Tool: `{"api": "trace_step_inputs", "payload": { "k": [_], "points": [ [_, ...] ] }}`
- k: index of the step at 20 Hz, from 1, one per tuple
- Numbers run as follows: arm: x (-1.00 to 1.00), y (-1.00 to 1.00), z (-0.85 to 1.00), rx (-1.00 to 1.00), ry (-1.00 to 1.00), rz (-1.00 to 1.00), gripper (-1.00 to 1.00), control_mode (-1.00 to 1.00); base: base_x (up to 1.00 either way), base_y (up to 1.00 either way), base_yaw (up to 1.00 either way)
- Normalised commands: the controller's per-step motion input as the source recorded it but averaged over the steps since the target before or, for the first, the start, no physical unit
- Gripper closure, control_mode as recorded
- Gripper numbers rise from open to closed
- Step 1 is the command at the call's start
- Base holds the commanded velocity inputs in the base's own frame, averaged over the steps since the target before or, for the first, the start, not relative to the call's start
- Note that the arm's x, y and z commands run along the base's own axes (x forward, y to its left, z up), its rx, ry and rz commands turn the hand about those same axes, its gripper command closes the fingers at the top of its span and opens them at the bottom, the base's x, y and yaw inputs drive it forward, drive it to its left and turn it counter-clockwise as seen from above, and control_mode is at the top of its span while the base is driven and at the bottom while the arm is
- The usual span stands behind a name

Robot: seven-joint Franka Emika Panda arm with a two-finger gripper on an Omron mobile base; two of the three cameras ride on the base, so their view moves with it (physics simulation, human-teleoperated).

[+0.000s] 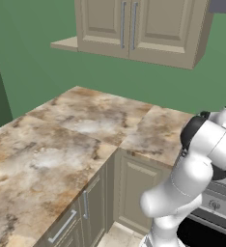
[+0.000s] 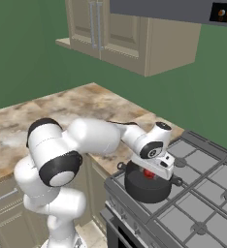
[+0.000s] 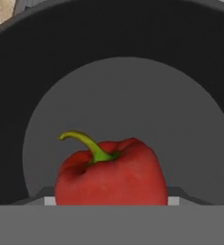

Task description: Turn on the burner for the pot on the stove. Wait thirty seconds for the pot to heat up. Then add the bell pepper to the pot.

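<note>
The dark grey pot (image 2: 145,190) stands on the front left grate of the stove (image 2: 202,193). My gripper (image 2: 149,175) points down just over the pot's mouth and is shut on the red bell pepper (image 2: 148,173), which hangs at about rim height. In the hand view the bell pepper (image 3: 111,174), with its curved green stem, sits right in front of the camera above the pot's grey floor (image 3: 128,105). The pepper sits between the fingertips.
A marbled counter (image 1: 62,144) runs in an L to the left of the stove, with beige drawers and doors below. Wall cabinets (image 2: 115,34) hang above it. The stove's knob row (image 1: 223,205) and black oven door show beside the arm.
</note>
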Motion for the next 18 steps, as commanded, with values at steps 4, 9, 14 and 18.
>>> {"api": "trace_step_inputs", "payload": {
  "k": [4, 9, 14, 18],
  "points": [
    [0.01, -0.05, -0.3, 0.0, -0.02, -0.02, 1.0, -1.0, 0.0, 0.0, 0.0],
    [0.0, -0.05, -0.22, 0.0, -0.02, -0.02, 1.0, -1.0, 0.0, 0.0, 0.0],
    [-0.02, -0.05, -0.05, 0.0, 0.0, -0.01, 1.0, -1.0, 0.0, 0.0, 0.0],
    [-0.01, 0.0, 0.02, 0.0, 0.0, 0.0, -1.0, -1.0, 0.0, 0.0, 0.0]
  ]
}}
